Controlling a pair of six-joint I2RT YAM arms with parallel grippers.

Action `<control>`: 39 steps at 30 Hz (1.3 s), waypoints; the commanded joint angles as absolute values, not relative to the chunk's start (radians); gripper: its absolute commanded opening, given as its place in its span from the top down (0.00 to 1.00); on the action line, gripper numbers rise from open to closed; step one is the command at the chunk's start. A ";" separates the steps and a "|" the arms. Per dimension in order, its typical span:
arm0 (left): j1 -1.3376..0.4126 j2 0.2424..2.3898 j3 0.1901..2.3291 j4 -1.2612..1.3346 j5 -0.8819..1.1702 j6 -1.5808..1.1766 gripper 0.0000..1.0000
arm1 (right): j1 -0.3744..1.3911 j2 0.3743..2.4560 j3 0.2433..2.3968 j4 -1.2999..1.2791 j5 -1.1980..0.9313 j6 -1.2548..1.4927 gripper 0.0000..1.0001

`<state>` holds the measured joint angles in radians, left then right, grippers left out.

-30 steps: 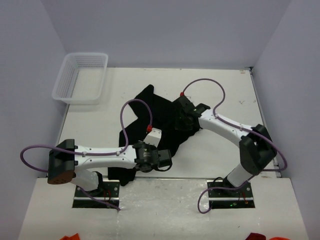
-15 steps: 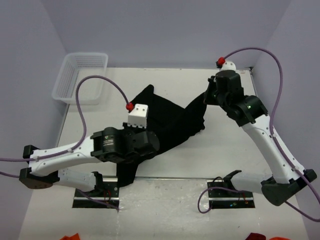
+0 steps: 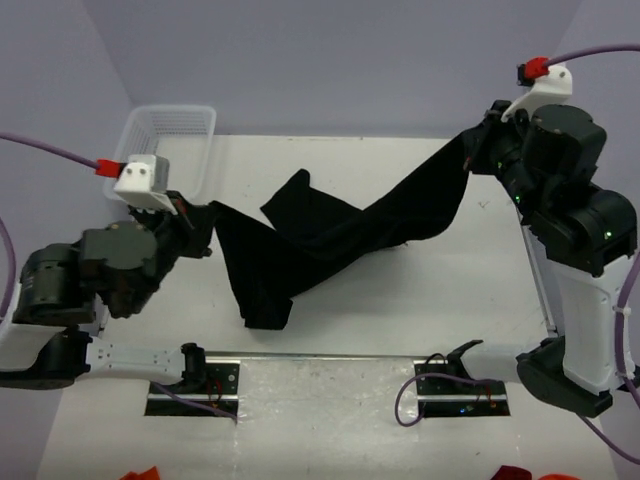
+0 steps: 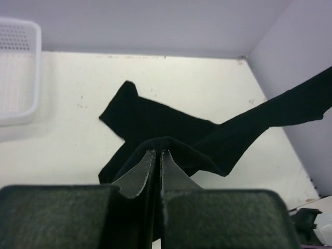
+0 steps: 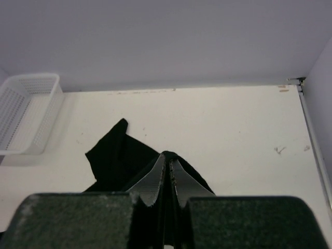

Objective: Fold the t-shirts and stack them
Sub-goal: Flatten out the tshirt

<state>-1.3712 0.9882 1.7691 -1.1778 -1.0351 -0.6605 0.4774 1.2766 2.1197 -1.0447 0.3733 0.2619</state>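
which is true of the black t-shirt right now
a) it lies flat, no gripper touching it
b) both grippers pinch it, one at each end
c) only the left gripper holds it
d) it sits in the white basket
b: the left gripper and the right gripper are each shut on a part of the t-shirt, which stretches from one to the other in the top view.

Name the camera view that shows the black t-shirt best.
Top external: the whole t-shirt shows, stretched between the left gripper and the right gripper, its middle sagging to the table. Each wrist view shows only the pinched edge and part of the cloth beyond.
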 commanded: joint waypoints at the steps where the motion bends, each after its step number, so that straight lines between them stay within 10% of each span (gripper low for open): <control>1: -1.378 0.999 1.888 -1.106 -1.072 -0.497 1.00 | 0.474 1.288 2.282 -1.127 0.423 0.183 1.00; 11: -1.378 1.017 1.973 -0.908 -1.000 -0.238 1.00 | 0.472 1.138 2.327 -1.023 0.423 0.104 1.00; 18: -1.376 1.123 2.194 -1.109 -1.325 -0.302 1.00 | 0.472 1.109 2.414 -0.887 0.459 -0.029 1.00; 21: -1.377 1.077 1.996 -0.817 -1.496 -0.081 1.00 | 0.474 1.149 2.414 -0.792 0.495 -0.093 1.00; 25: -1.378 0.934 1.548 0.659 -1.546 0.974 1.00 | 0.472 1.244 2.439 -0.680 0.511 -0.167 1.00; 28: -1.376 1.000 1.681 0.095 -1.526 0.526 1.00 | 0.472 1.330 2.474 -0.655 0.500 -0.202 1.00; 39: -1.105 1.302 1.661 -0.149 -1.151 0.223 1.00 | 0.459 1.420 2.430 -0.626 0.469 -0.213 1.00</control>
<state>-1.2137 1.2190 1.6577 -0.0154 -1.3380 0.3809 0.4732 1.4769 2.4054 -0.6979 0.4744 -0.1776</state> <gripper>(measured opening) 0.007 0.007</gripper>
